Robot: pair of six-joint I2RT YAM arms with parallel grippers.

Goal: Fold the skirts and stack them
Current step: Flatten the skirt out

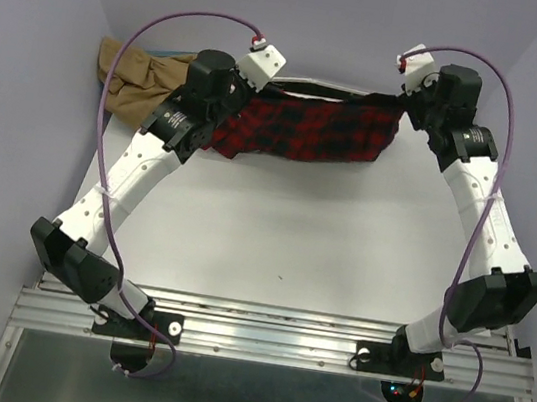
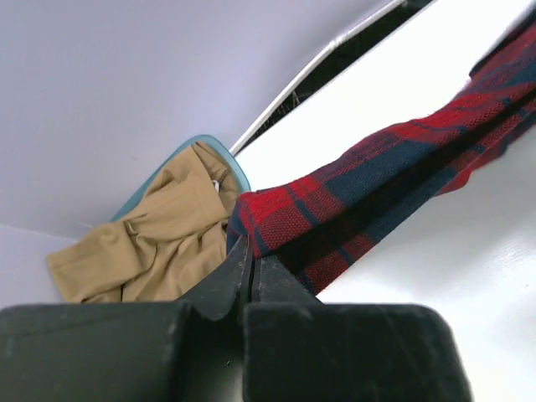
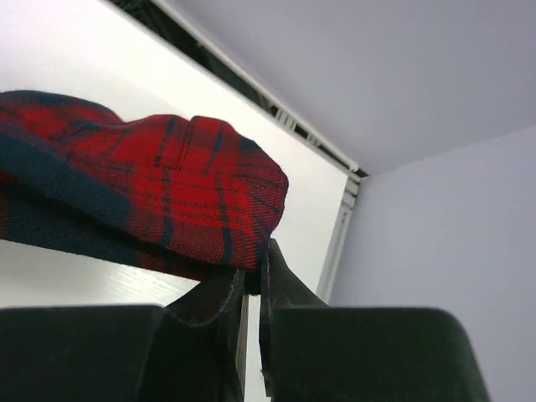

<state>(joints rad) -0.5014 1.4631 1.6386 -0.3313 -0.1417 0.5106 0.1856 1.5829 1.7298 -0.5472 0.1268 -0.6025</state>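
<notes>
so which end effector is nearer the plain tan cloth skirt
Left end effector, beside the tan skirt; right end effector at the red plaid cloth skirt's far end.

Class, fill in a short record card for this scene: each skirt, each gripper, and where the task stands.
Red plaid skirt: stretched across the far part of the table, between the two arms
Tan skirt: crumpled, heaped at the teal tub, far left
Left gripper: shut on the plaid skirt's left end
Right gripper: shut on its right end
Task stage: skirts apart, not yet stacked
</notes>
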